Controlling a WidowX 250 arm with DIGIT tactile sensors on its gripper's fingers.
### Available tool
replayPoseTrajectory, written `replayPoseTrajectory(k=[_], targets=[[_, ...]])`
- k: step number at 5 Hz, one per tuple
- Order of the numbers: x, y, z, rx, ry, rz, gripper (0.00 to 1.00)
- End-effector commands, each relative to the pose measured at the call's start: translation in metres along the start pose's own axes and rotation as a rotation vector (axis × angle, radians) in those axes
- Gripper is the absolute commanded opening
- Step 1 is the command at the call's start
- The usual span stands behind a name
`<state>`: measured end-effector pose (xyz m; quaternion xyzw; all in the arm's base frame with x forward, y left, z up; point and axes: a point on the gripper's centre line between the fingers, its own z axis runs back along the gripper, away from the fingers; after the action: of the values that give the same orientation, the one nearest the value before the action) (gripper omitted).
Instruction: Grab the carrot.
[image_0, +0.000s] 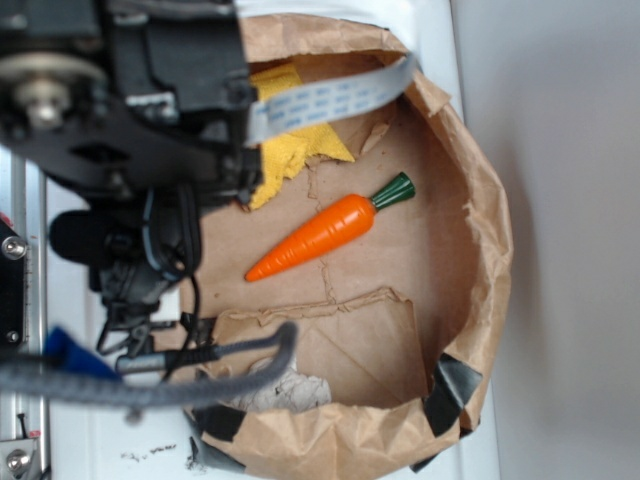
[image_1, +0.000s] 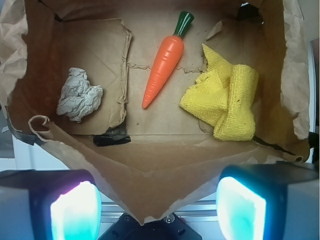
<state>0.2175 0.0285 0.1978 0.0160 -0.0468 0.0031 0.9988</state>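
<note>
The orange toy carrot (image_0: 315, 236) with a dark green stem cap lies flat on the floor of a cut-down brown paper bag (image_0: 480, 250). In the wrist view the carrot (image_1: 163, 70) lies lengthwise at top centre, tip toward me, stem away. My gripper (image_1: 157, 207) is open and empty, its two glowing pads wide apart at the bottom corners, above the bag's near wall and well short of the carrot. In the exterior view the arm (image_0: 120, 120) covers the bag's left side; the fingers are hidden there.
A yellow cloth (image_1: 225, 100) lies bunched right of the carrot, also seen in the exterior view (image_0: 285, 150). A crumpled grey paper ball (image_1: 79, 94) sits to the left. Black tape (image_1: 111, 137) patches the bag. The bag's walls stand around everything.
</note>
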Motion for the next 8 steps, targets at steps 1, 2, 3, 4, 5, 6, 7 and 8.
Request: replayPoseTrajectory(k=[1,2,3,4,5,6,7,8], targets=[[0.026,0.0,-0.016,0.057,-0.092,0.059,1.0],[0.04,0.0,-0.041,0.111,-0.166,0.076,1.0],[0.053,-0.002,-0.062,0.147,-0.187,0.084,1.0],[0.06,-0.008,-0.073,0.154,-0.217,0.071,1.0],[0.04,-0.008,-0.08,0.197,-0.237,0.095,1.0],[0.044,-0.006,-0.091,0.223,-0.223,0.113,1.0],[0.041,-0.003,-0.097,0.183,-0.25,0.1,1.0],[0.046,0.003,-0.106,0.173,-0.23,0.135,1.0]])
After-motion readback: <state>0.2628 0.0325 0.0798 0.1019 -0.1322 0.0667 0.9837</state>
